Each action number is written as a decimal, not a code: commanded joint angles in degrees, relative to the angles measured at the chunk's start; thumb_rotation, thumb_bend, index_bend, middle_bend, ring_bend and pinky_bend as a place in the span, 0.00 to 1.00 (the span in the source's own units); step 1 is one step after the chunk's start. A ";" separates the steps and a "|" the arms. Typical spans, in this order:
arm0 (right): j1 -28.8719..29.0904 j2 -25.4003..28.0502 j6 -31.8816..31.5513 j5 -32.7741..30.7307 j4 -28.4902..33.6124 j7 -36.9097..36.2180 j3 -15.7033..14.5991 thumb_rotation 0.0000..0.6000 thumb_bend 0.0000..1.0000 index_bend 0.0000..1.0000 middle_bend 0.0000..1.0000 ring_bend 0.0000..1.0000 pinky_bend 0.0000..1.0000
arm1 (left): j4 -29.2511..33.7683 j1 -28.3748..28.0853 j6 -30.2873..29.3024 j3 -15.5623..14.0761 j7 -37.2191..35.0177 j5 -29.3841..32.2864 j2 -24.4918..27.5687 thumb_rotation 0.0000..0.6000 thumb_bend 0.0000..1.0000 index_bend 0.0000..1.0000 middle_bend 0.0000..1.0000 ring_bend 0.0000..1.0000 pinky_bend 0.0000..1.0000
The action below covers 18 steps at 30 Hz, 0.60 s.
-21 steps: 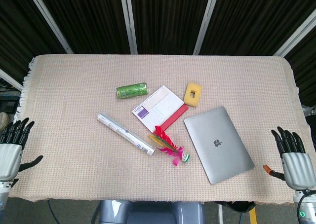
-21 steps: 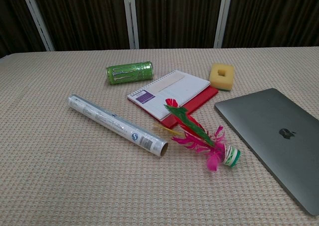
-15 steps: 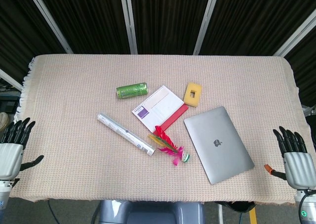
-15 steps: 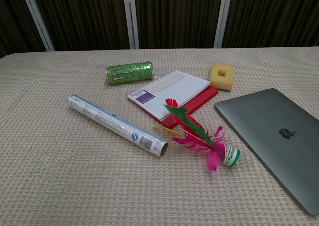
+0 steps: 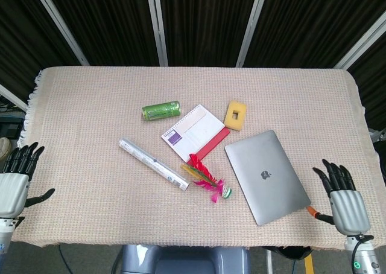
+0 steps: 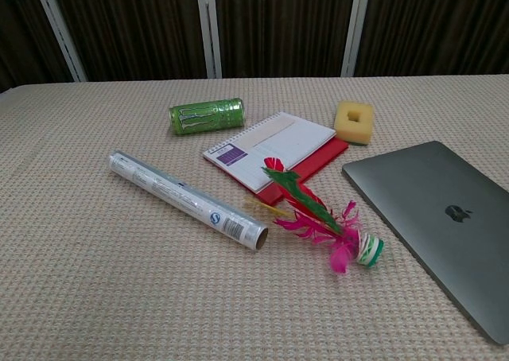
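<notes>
My left hand [image 5: 13, 186] hovers at the table's front left edge, fingers spread, holding nothing. My right hand [image 5: 342, 200] is at the front right, fingers apart and empty, just right of the closed grey laptop [image 5: 266, 175] [image 6: 445, 218]. Neither hand shows in the chest view. In the middle lie a silver foil roll [image 5: 153, 163] [image 6: 187, 199], a feathered shuttlecock [image 5: 207, 179] [image 6: 322, 222], a spiral notebook [image 5: 194, 130] [image 6: 270, 149] on a red folder [image 5: 213, 144], a green can [image 5: 161, 110] [image 6: 206, 115] on its side, and a yellow sponge [image 5: 235, 115] [image 6: 354, 122].
A beige woven cloth [image 5: 78, 111] covers the whole table. Dark curtains with white metal posts [image 5: 155, 23] stand behind the far edge. A grey chair back [image 5: 184, 259] shows below the front edge.
My right hand has moved left and inward toward the laptop's near corner. My left hand has barely shifted. The objects on the table have not moved.
</notes>
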State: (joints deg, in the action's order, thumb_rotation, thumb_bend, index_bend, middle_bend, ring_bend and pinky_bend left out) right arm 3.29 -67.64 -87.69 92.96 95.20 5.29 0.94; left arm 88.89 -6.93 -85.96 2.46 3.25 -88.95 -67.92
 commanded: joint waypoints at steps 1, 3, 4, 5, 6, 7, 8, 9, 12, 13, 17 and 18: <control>0.34 -3.00 -0.22 5.24 2.70 3.20 -2.31 1.00 0.11 0.25 0.00 0.00 0.00 | -0.32 -0.85 1.83 -0.32 -1.03 0.29 0.25 1.00 0.03 0.00 0.00 0.00 0.00; 0.88 -4.71 0.71 6.54 3.41 4.84 -2.75 1.00 0.12 0.31 0.00 0.00 0.00 | -0.39 -1.03 2.15 -0.45 -1.67 0.15 0.40 1.00 0.03 0.00 0.00 0.00 0.00; 1.44 -5.76 1.73 6.87 3.91 5.28 -2.83 1.00 0.13 0.33 0.00 0.00 0.00 | -0.43 -1.16 2.43 -0.52 -2.13 0.15 0.50 1.00 0.03 0.00 0.00 0.00 0.00; 2.50 -6.87 3.53 7.15 4.37 5.30 -2.88 1.00 0.13 0.35 0.00 0.00 0.00 | -0.58 -1.31 2.75 -0.52 -2.45 0.24 0.53 1.00 0.03 0.00 0.00 0.00 0.00; 3.42 -7.82 5.10 6.73 4.43 5.47 -2.52 1.00 0.14 0.37 0.00 0.00 0.00 | -0.80 -1.48 3.05 -0.49 -2.67 0.34 0.50 1.00 0.03 0.00 0.00 0.00 0.00; 4.24 -8.64 6.51 6.26 4.41 5.60 -2.19 1.00 0.14 0.38 0.00 0.00 0.00 | -1.00 -1.63 3.31 -0.48 -2.78 0.40 0.46 1.00 0.03 0.00 0.00 0.00 0.00; 4.79 -9.16 7.45 5.95 4.36 5.70 -1.98 1.00 0.14 0.39 0.00 0.00 0.00 | -1.14 -1.73 3.51 -0.50 -2.82 0.43 0.43 1.00 0.03 0.00 0.00 0.00 0.00; 5.36 -9.68 8.37 5.67 4.26 5.77 -1.75 1.00 0.14 0.40 0.00 0.00 0.00 | -1.23 -1.81 3.68 -0.53 -2.86 0.46 0.42 1.00 0.03 0.00 0.00 0.00 0.00; 6.80 -11.03 10.57 5.01 3.83 5.71 -1.18 1.00 0.14 0.40 0.00 0.00 0.00 | -1.40 -1.97 3.96 -0.51 -2.95 0.59 0.34 1.00 0.03 0.00 0.00 0.00 0.00; 7.33 -11.57 11.39 4.63 3.64 5.76 -0.91 1.00 0.14 0.40 0.00 0.00 0.00 | -1.46 -2.01 4.03 -0.49 -2.94 0.65 0.31 1.00 0.03 0.00 0.00 0.00 0.00; 10.31 -14.26 16.10 2.57 2.72 6.72 0.51 1.00 0.14 0.39 0.00 0.00 0.00 | -1.46 -2.03 4.32 -0.36 -2.86 1.35 0.29 1.00 0.03 0.00 0.00 0.00 0.00; 11.14 -15.06 17.31 1.94 2.55 7.24 0.95 1.00 0.14 0.39 0.00 0.00 0.00 | -1.44 -2.02 4.40 -0.30 -2.78 1.61 0.26 1.00 0.03 0.00 0.00 0.00 0.00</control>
State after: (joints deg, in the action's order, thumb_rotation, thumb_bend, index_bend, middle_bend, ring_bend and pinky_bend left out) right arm 12.85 -81.16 -72.33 96.20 98.29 11.67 0.92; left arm 87.43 -8.96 -81.64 2.10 0.40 -87.51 -67.64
